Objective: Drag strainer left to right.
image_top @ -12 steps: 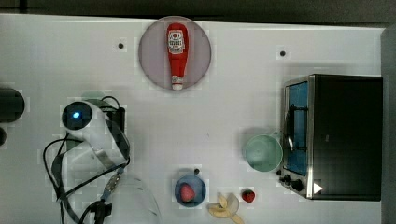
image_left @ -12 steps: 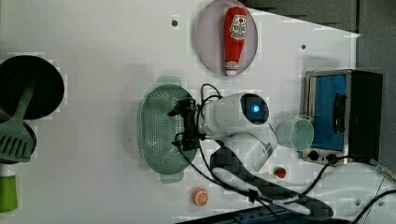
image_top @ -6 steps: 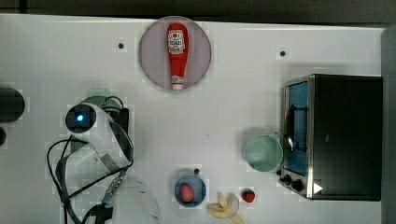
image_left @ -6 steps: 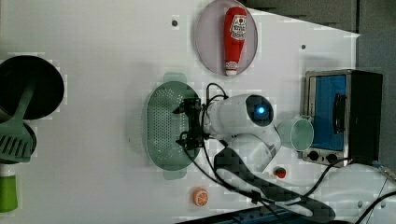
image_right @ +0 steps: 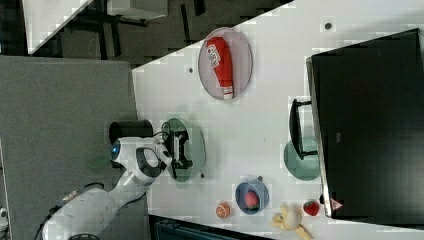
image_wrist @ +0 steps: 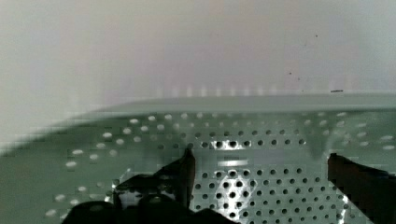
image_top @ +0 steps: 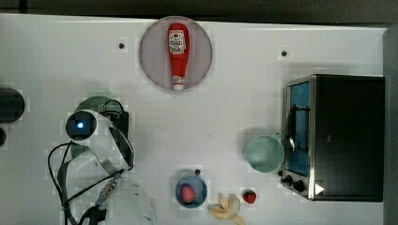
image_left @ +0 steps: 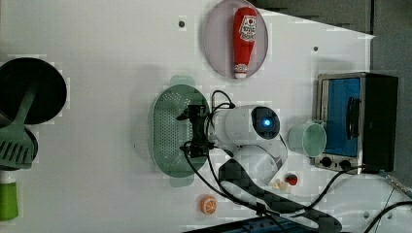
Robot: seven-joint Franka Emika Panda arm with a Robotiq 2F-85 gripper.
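Top view: my arm covers most of the strainer (image_top: 96,104) — I see just a green arc of it near the top view's left edge of the white worktop (image_top: 225,117). A ketchup bottle (image_top: 178,54) lies on a round plate (image_top: 155,61); a mint cup (image_top: 264,153) stands just beside the toaster oven (image_top: 345,136).

Left view: the strainer (image_left: 167,128) lies open side up near the middle of the worktop, and my gripper (image_left: 195,130) sits over the basin's half nearer the arm. An orange slice (image_left: 208,204) lies below it; a black pan (image_left: 29,90) and a green spatula (image_left: 17,141) rest at the left view's left edge.

Right view: the gripper (image_right: 180,149) is down inside the strainer (image_right: 196,142), which lies well apart from the cup (image_right: 300,162). A blue bowl (image_right: 251,196) holds a strawberry.

Wrist view: the dark fingers (image_wrist: 184,170) stand apart over the perforated basin of the strainer (image_wrist: 261,135) — clamped on nothing.
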